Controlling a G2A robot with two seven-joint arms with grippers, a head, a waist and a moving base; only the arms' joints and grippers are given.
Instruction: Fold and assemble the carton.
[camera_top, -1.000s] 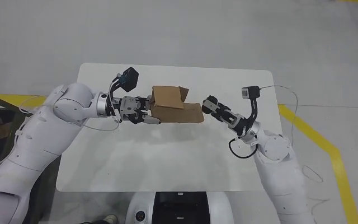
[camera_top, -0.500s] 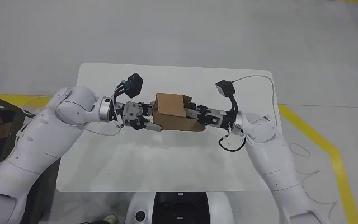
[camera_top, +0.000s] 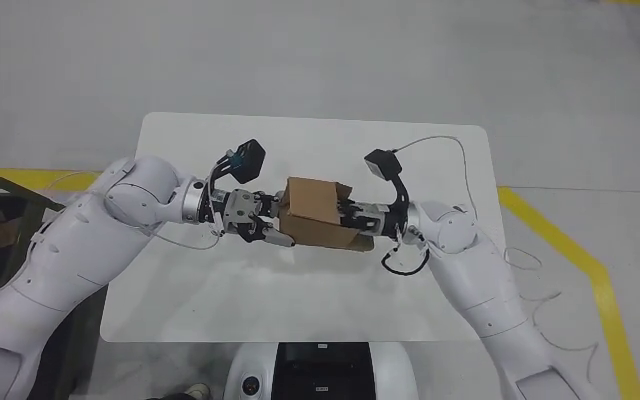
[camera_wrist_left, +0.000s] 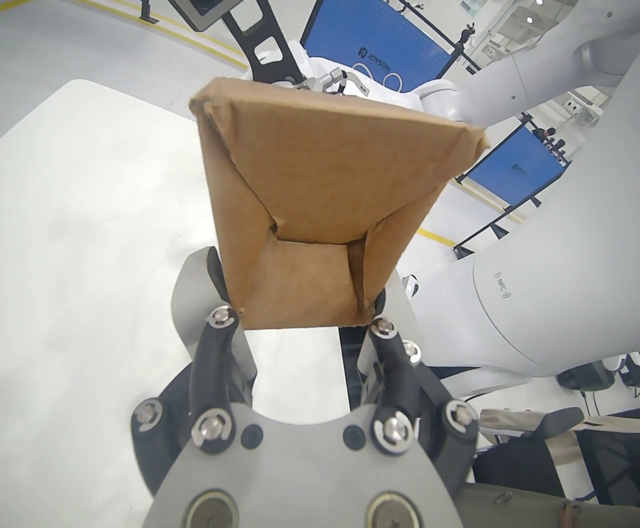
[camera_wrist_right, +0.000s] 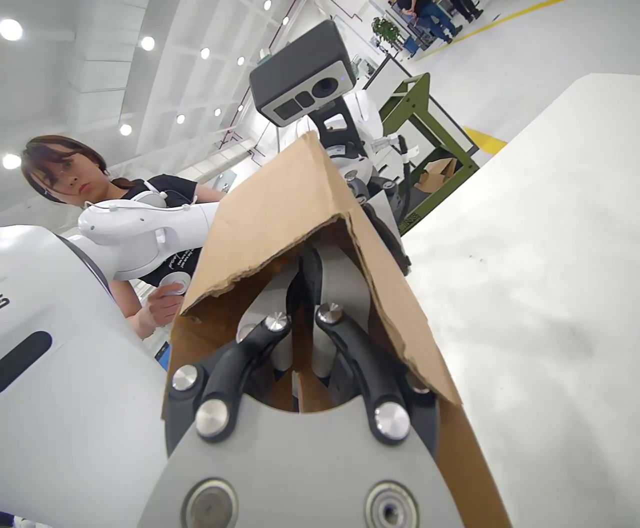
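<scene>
The carton (camera_top: 318, 212) is plain brown corrugated card with no print; it is squared up into a box and lies lengthwise between the two arms over the middle of the white surface (camera_top: 200, 290); it is held well above the surface; from above, its top panel is flat and a loose flap juts out at its far corner on the right arm's side; the left tool (camera_top: 272, 216) meets one end and the right tool (camera_top: 352, 218) the other. In the left wrist view the carton (camera_wrist_left: 320, 200) widens away from the camera; its near end is recessed, with flaps folded inward to meet a flat inner panel, and small gaps show at the folded corners; the left tool (camera_wrist_left: 300, 295) is clamped across this end, one finger pressed on each outer wall, with the surface (camera_wrist_left: 75, 200) pale beneath. In the right wrist view the carton (camera_wrist_right: 280, 220) stands open towards the camera; one flap edge is ragged and uneven, and a long side flap slopes down beside the surface (camera_wrist_right: 525, 250); the right tool (camera_wrist_right: 307, 280) reaches inside this open end with its fingers drawn close together; whether they pinch any card cannot be told.
</scene>
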